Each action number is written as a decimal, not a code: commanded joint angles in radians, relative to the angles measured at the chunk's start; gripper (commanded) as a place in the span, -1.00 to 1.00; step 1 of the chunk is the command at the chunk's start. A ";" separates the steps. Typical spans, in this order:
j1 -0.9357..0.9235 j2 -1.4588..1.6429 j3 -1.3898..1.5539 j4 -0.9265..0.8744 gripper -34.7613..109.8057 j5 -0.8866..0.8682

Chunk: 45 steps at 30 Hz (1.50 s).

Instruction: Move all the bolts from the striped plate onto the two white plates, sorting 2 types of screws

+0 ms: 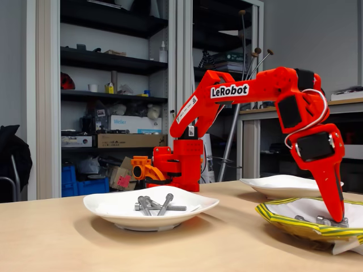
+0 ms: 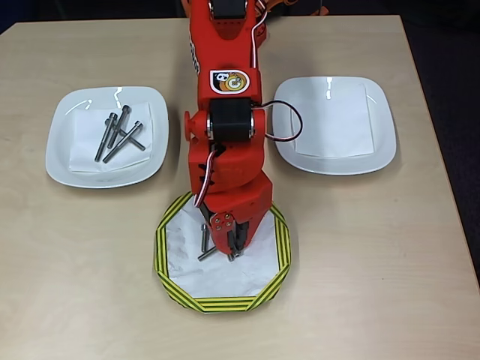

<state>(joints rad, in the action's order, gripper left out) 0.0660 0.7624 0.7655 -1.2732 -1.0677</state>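
The striped plate [image 2: 166, 276] [image 1: 295, 222] lies in front of the red arm's base. It is lined with white paper and holds a couple of grey bolts [image 2: 204, 241] [image 1: 324, 220]. My gripper [image 2: 233, 253] [image 1: 339, 217] points straight down into this plate, its tips at the paper beside the bolts. The arm hides the gap between the fingers. In the overhead view the left white plate [image 2: 66, 157] [image 1: 113, 211] carries several long bolts [image 2: 118, 135] [image 1: 153, 205]. The right white plate [image 2: 379, 142] [image 1: 283, 182] holds only a paper sheet.
The arm's red base [image 1: 178, 164] stands at the back of the wooden table [image 2: 375, 262]. Shelves with boxes and a desk stand behind the table in the fixed view. The table's right edge runs close past the right white plate.
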 commanded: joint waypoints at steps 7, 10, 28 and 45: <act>-0.003 0.009 -0.038 -0.055 -0.51 0.018; -0.003 -0.017 -0.063 -0.054 -0.45 0.038; 0.008 -0.155 -0.216 -0.081 -0.50 0.025; 0.003 -0.009 -0.225 -0.241 -0.52 0.097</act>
<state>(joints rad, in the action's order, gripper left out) 0.0537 0.6443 0.5369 -1.4603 -0.9526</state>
